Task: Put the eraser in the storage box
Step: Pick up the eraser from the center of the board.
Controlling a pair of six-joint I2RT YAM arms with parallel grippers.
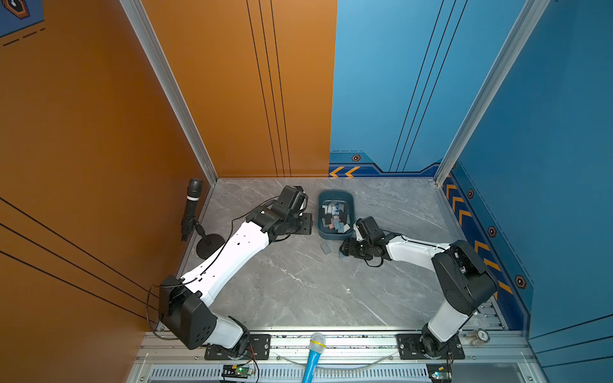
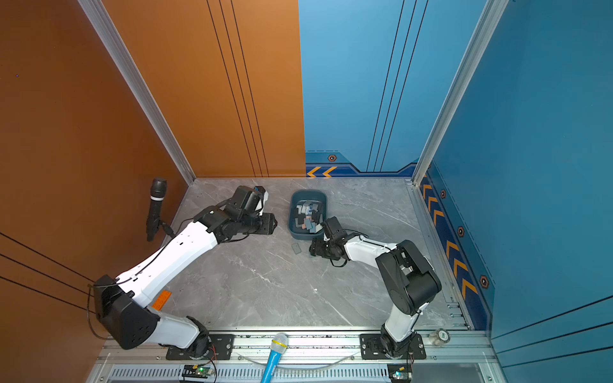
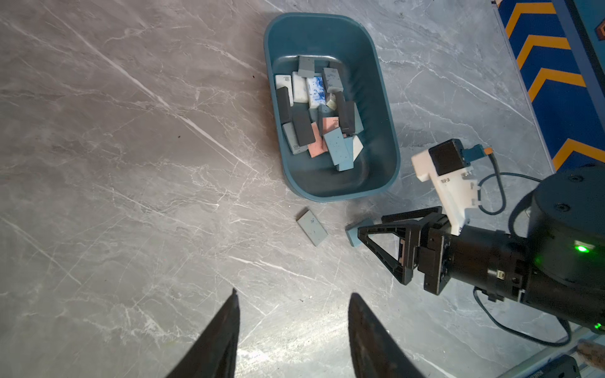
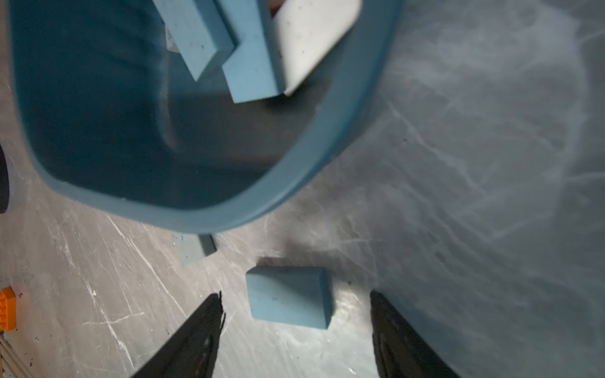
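Both top views bright, evenly lit from overhead, sharp; faint soft shadows on the marble tabletop (image 1: 298, 291), a thin glare strip along its near edge, straight wall rails splay toward the frame corners. Left wrist view crisp, mild vignetting. Right wrist view dimmer and blurred: storage box (image 4: 229, 212) rim smeared, veins streaked, glare patch and dark shadow beside the blue eraser (image 4: 288, 301)

My grey marbled worktop (image 1: 298, 291) carries the storage box (image 3: 327, 36), a flat grey eraser (image 3: 312, 227) just beside it, and a blue eraser (image 4: 289, 296) near that.
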